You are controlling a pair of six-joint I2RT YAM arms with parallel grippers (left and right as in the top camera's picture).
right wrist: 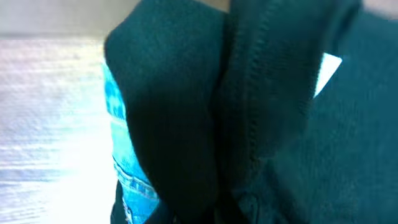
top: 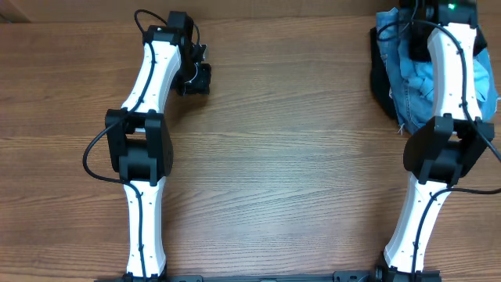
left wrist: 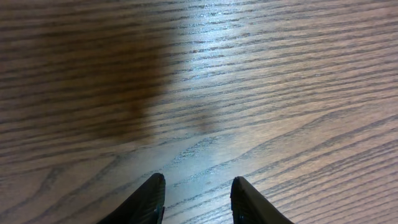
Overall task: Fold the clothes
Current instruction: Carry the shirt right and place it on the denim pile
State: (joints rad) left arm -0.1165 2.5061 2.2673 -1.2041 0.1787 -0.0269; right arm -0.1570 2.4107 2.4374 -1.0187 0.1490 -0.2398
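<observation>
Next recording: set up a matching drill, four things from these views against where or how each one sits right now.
Things:
1. left tool
2. black T-shirt
3. white label
4. denim jeans

Places or states:
A. blue cloth heaped under the right arm, overhead view
B. open over the bare table, holding nothing
C. small pale patch on dark fabric
D. fills most of the right wrist view

Pairs: 1-B, 2-D, 3-C, 4-A
</observation>
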